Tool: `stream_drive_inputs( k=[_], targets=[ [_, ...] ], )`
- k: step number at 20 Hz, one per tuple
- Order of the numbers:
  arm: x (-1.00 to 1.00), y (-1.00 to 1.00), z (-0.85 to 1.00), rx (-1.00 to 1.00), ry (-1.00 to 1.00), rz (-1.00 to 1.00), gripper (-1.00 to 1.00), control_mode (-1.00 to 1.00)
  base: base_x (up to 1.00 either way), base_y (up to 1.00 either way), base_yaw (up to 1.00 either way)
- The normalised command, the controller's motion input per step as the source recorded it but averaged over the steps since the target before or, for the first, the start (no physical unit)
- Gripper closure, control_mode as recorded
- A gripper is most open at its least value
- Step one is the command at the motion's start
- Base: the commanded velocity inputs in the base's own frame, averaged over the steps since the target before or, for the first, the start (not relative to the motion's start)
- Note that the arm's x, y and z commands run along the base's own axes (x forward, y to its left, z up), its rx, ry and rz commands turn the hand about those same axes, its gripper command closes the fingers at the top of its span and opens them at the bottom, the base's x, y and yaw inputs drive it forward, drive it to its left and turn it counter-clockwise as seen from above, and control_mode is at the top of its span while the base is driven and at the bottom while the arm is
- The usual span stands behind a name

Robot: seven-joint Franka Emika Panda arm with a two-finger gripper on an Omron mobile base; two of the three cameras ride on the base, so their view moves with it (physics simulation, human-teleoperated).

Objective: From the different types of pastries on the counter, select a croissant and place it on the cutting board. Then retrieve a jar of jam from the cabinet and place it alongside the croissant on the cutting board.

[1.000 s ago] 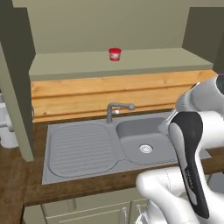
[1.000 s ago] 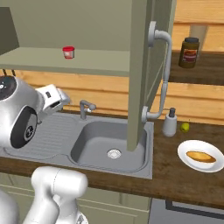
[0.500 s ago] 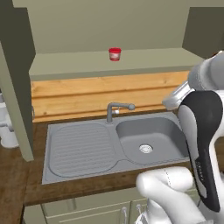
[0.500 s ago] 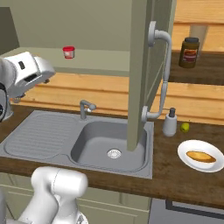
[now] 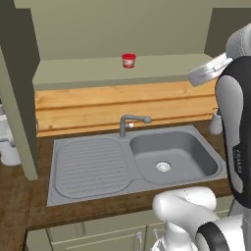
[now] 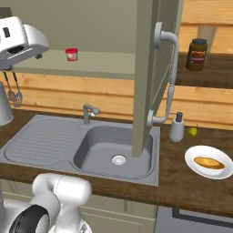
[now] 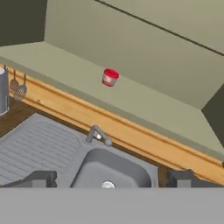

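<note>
A small red-lidded jam jar (image 5: 128, 60) is seen standing upright on the bare lower shelf (image 5: 88, 73) of the open cabinet, near the back wall and well apart from everything else. In the right base view the same jar (image 6: 71, 54) is placed left of the open cabinet door (image 6: 148, 73), and in the hand view it (image 7: 109, 77) sits in the upper middle, above the faucet.

Below the shelf a wooden backsplash (image 5: 122, 105) is shown, and under it a grey sink (image 5: 98, 164) with a ribbed drainboard on the left and a basin on the right; the faucet (image 5: 128, 122) stands at its rear edge. The sink is set into a dark wooden bench (image 6: 191, 175).

On the bench to the right of the sink, a white plate (image 6: 209, 162) carrying a golden pastry (image 6: 209, 162) is visible. A soap dispenser (image 6: 176, 127) is positioned just beside the sink's right rear corner, with a small green fruit (image 6: 193, 132) next to it. A dark jar with a label (image 6: 197, 54) stands on a shelf to the right of the door.

The tool (image 7: 111, 178) is held high in front of the cabinet, its two fingertips (image 7: 37, 178) spread wide apart with nothing between them.
</note>
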Motion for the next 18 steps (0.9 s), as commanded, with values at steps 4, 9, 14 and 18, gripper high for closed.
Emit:
stream_drive_inputs(
  k=[4, 9, 14, 18],
  targets=[
    [0.35, -0.06, -0.01, 0.20, 0.00, -0.10, -1.00, -1.00, 0.00, 0.00, 0.00],
    [0.40, -0.09, -0.10, 0.20, -0.01, -0.20, -1.00, -1.00, 0.00, 0.00, 0.00],
    [0.10, 0.15, -0.49, 0.08, -0.23, -0.19, -1.00, -1.00, 0.00, 0.00, 0.00],
    [-0.08, -0.12, -0.36, 0.31, -0.42, 0.00, -1.00, -1.00, 0.00, 0.00, 0.00]
  ],
)
